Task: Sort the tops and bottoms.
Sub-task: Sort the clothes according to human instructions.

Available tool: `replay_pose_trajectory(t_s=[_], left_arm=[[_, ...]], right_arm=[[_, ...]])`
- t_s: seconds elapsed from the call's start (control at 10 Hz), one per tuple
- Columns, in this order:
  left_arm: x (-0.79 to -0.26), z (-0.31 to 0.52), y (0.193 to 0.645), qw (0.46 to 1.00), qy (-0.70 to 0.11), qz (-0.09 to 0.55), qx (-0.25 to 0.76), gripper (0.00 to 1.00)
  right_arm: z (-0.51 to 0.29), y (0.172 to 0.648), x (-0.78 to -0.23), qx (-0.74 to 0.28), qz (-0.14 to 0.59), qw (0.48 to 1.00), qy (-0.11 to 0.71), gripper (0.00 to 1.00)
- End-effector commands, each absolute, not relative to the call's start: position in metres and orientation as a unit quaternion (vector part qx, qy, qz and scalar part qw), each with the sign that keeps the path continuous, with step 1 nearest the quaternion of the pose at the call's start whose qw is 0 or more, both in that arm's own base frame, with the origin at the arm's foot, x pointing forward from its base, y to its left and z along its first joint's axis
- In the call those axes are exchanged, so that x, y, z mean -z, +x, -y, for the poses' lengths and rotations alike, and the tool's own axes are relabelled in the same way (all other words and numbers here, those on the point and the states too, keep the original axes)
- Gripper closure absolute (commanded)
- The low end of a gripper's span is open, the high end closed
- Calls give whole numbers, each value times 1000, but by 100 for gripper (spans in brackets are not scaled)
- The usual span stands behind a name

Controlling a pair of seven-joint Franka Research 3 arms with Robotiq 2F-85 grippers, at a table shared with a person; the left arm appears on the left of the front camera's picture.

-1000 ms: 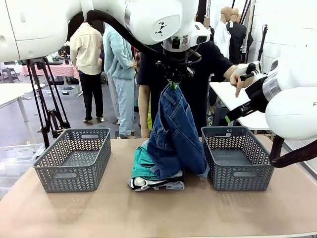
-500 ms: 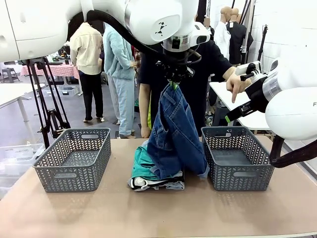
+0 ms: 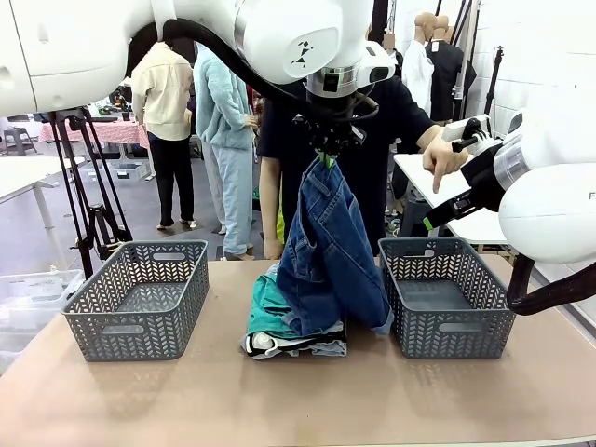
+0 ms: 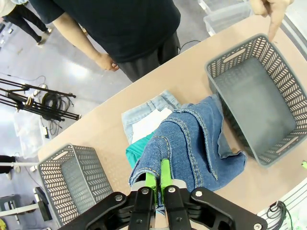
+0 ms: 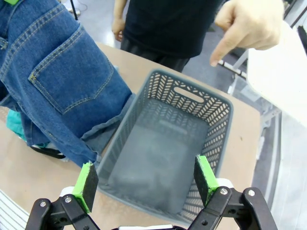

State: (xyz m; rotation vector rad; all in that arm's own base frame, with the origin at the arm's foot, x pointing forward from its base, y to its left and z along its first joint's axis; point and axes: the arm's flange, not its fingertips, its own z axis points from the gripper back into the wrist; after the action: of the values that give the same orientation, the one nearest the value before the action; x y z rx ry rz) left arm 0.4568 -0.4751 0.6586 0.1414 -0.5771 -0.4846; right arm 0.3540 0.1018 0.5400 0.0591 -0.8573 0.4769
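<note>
My left gripper point(image 3: 326, 155) is shut on the waist of the dark blue jeans point(image 3: 328, 253), one of the bottoms. They hang high above the table's middle, and their lower end touches the pile. In the left wrist view the green pads point(image 4: 152, 179) pinch the denim point(image 4: 192, 143). Under it lie the tops, a teal shirt point(image 3: 266, 312) and a white one with black trim point(image 3: 264, 344), on pale light-blue shorts point(image 4: 144, 109). My right gripper point(image 5: 146, 179) stands open and holds nothing above the right basket point(image 5: 217, 104).
Grey lattice baskets stand left point(image 3: 138, 298) and right point(image 3: 445, 296) of the pile, with nothing in them. A person in black stands at the far side, and a hand point(image 3: 445, 154) points a finger down at the right basket. Bare tabletop lies in front.
The person's hand has dropped slightly and turned its finger down toward the right basket. Both arms and the hanging jeans have stayed still.
</note>
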Motion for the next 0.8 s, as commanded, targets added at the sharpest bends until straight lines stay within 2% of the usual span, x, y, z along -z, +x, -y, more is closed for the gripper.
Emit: replay_pose_trajectory(t_s=[0.0, 0.4, 0.7], left_arm=[[-666, 471, 455, 928, 64, 283, 233, 100], [-666, 471, 455, 928, 64, 283, 233, 100], [-666, 471, 455, 928, 64, 283, 233, 100]], right_arm=[[-82, 330, -565, -222, 393, 892, 14, 0], [-32, 285, -593, -175, 400, 899, 4, 0], [-6, 269, -584, -144, 377, 915, 8, 0]])
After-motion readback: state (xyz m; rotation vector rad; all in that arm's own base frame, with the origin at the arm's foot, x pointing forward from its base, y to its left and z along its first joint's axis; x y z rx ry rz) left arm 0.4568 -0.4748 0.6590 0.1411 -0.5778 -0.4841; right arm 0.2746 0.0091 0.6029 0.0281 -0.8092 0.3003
